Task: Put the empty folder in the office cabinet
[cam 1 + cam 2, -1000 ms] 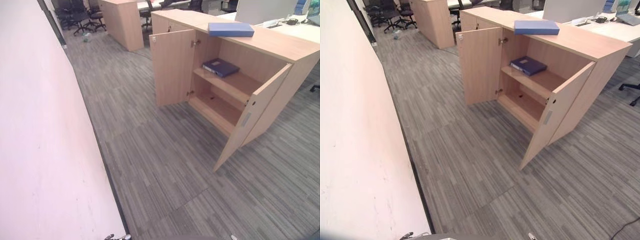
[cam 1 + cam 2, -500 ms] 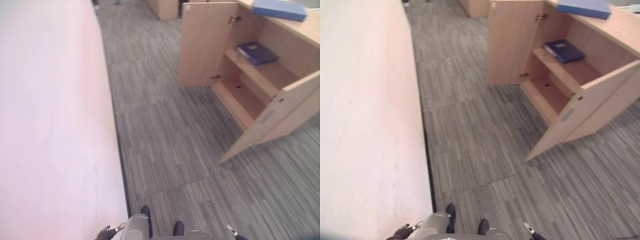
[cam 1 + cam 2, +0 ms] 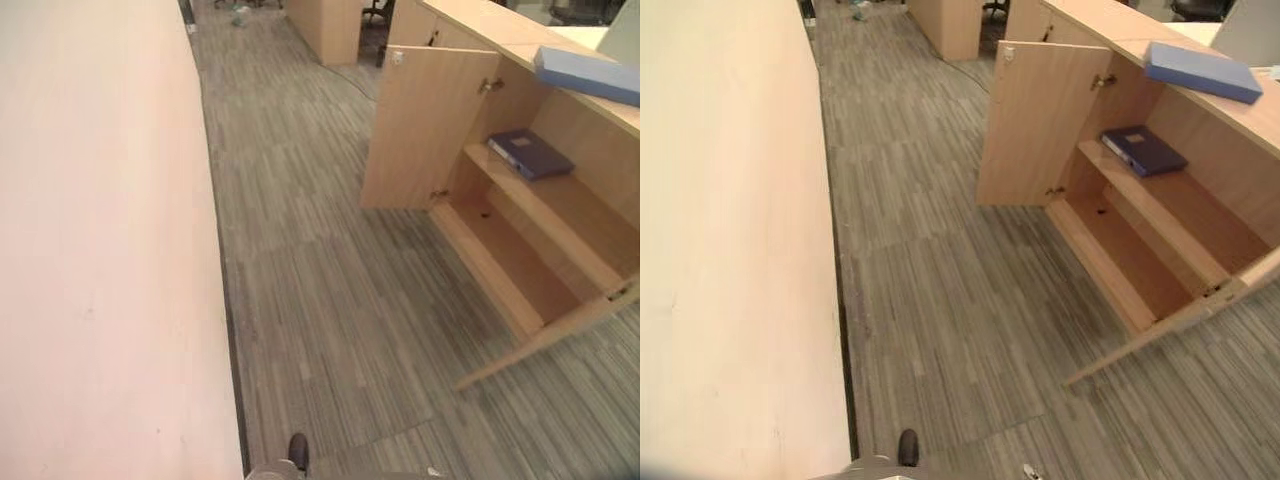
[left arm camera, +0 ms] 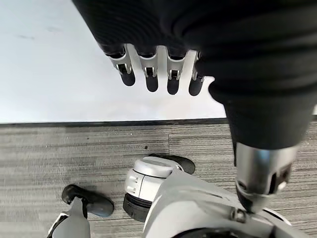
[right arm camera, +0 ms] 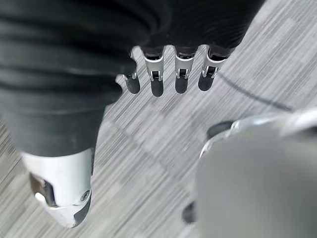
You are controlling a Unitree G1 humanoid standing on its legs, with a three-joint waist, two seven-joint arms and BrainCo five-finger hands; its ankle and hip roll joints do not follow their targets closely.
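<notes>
While both hands' fingers (image 4: 159, 74) (image 5: 168, 74) hang straight and empty, a flat blue folder (image 3: 1202, 71) lies atop the wooden cabinet (image 3: 1120, 40).

no readable text, labels, numbers or signs

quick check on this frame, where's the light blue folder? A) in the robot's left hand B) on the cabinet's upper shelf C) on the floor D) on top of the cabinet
D: the light blue folder lies flat on top of the cabinet, above the open doors; it is the dark blue binder that sits on the upper shelf.
</notes>
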